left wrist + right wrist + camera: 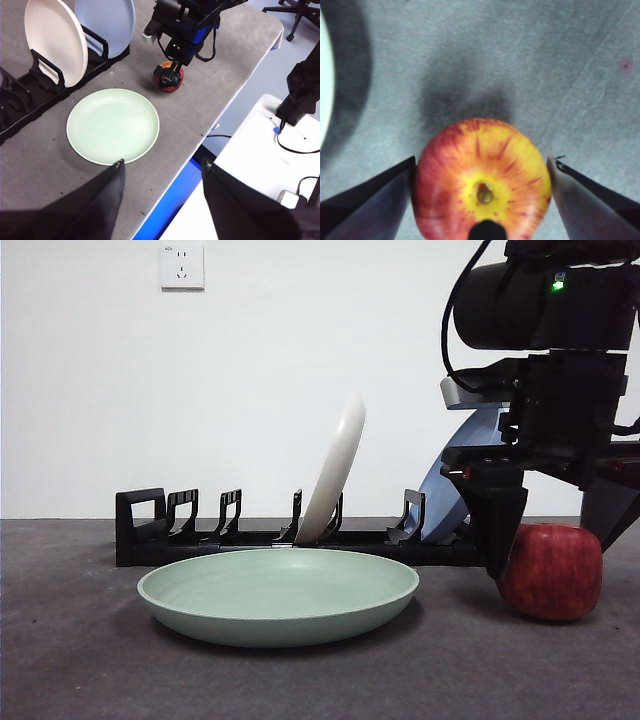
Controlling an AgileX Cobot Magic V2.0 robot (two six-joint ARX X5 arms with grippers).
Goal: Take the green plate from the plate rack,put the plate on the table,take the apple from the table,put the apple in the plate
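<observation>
- Two black jaws of the right gripper [482,200] straddled the streaked red apple [482,175], part shut, against its sides.
- Pale sage-green round plate [278,592] lay flat on the dark grey table [80,660], before the black slotted rack [150,530].
- Next, likely: closing, lifting, carrying plateward.
- Left gripper [162,182] waited open.

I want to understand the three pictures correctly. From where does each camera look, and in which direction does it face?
Front view: low, at table height, looking level across the green plate to the plate rack; the right gripper straddles the apple.
Left wrist view: high on the waiting left arm, looking down; the left gripper is open.
Right wrist view: straight down on the apple, jaws either side.
All three share the apple.
</observation>
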